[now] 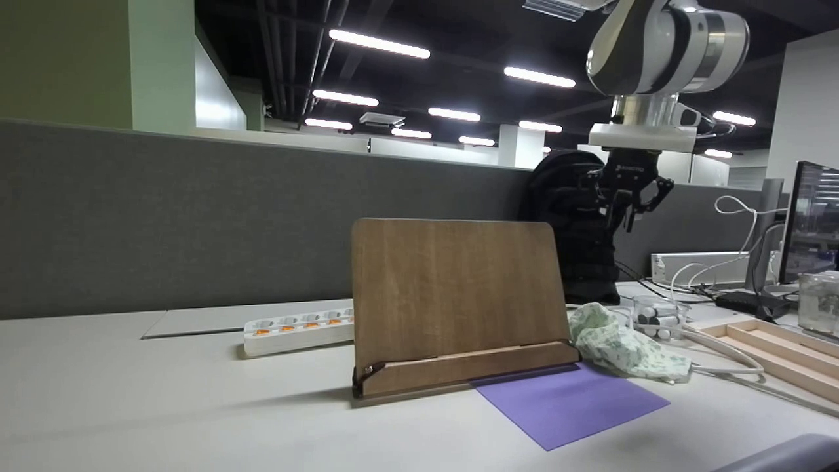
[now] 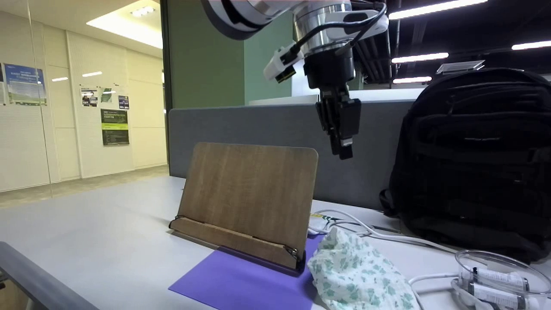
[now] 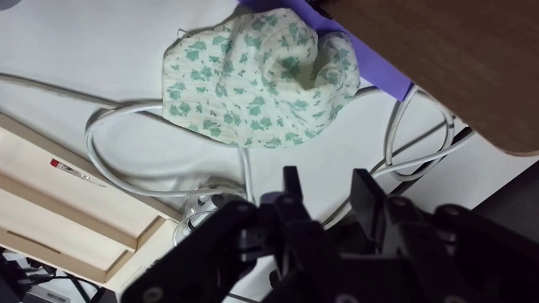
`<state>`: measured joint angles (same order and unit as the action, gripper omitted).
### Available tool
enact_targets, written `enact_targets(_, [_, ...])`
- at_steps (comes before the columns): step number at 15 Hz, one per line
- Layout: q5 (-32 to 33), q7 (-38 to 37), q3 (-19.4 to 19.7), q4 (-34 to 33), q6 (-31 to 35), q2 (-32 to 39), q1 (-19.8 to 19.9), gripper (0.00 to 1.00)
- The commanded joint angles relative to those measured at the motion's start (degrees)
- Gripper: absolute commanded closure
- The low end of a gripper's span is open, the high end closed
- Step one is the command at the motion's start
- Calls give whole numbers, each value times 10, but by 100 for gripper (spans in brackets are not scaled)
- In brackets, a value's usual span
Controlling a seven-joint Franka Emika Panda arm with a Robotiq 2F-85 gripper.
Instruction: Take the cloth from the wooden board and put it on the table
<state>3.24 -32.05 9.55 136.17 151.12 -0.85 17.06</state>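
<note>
The cloth (image 1: 619,344) is white with green leaf prints and lies crumpled on the table (image 1: 196,406), beside the wooden board. It also shows in an exterior view (image 2: 357,275) and in the wrist view (image 3: 252,84). The wooden board (image 1: 459,288) is a brown stand leaning back with a front ledge, and no cloth lies on it; it also shows in an exterior view (image 2: 252,193) and at the upper right of the wrist view (image 3: 454,54). My gripper (image 3: 325,172) is open and empty, pointing down high above the table, apart from the cloth; it also shows in both exterior views (image 1: 619,219) (image 2: 343,150).
A purple sheet (image 1: 570,406) lies partly under the board. White cables (image 3: 126,189) loop around and under the cloth. A glass with small bottles (image 2: 499,280), a wooden tray (image 1: 773,354), a black backpack (image 2: 473,168) and a power strip (image 1: 298,333) stand nearby.
</note>
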Motion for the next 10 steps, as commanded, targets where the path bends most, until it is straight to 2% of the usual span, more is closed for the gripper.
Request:
enact_targets(1, [7,-21,9,-7,-12,-8,-19,32])
enact_targets(5, [27,-28,10,-4,-6,-12,-21,5])
enact_targets(7, [33,-27,11,-4,-7,-13,-21,0])
enact_targets(10, [38,-25,13,-4,-8,-13,-20,0])
